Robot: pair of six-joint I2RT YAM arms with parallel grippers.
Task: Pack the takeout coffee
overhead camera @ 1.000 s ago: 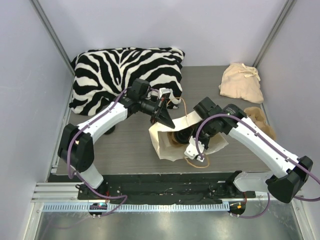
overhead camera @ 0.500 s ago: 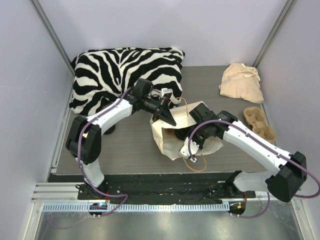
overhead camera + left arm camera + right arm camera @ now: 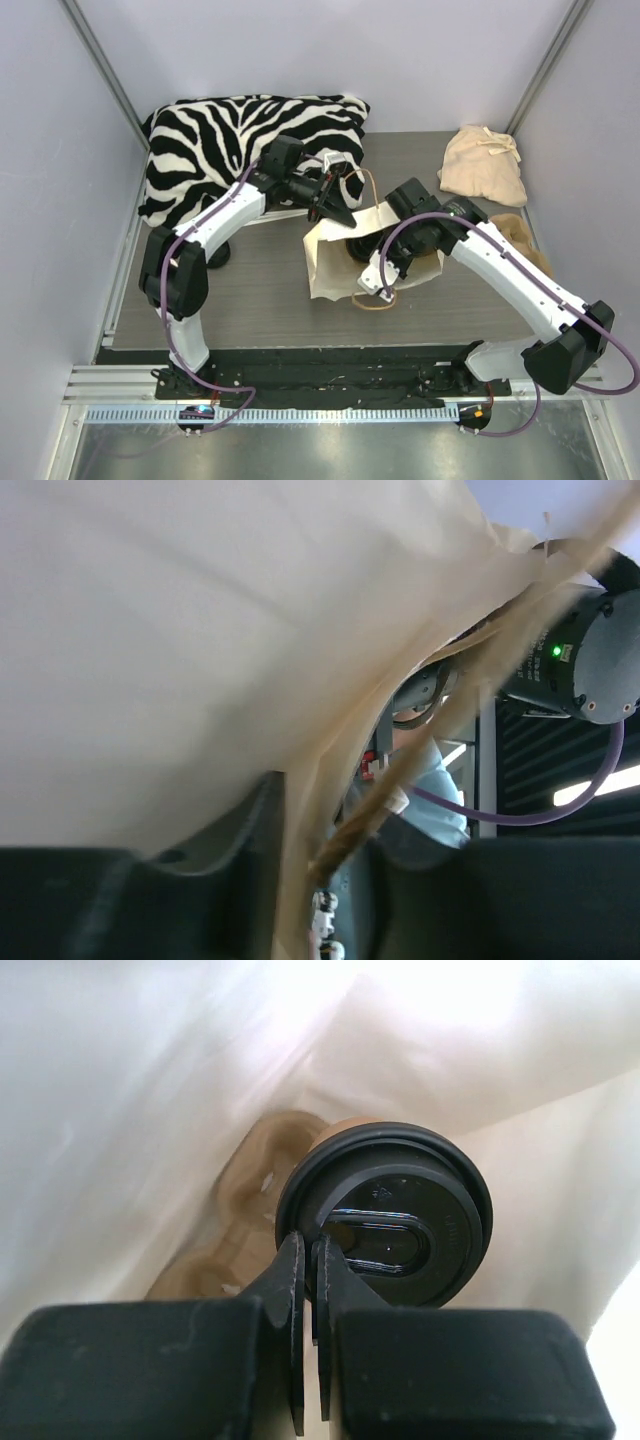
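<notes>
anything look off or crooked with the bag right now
The paper bag is slumped and crumpled rather than standing square, and one handle has flopped onto the table toward the arms. Inside, the takeout cup sits in a pulp carrier. Its black lid looks seated, and nothing is spilled.

My left gripper (image 3: 340, 214) now sits farther back than a second ago, the paper bag (image 3: 325, 270) shifts toward the far side with it, and my right gripper (image 3: 374, 282) follows, far and slightly left.
</notes>
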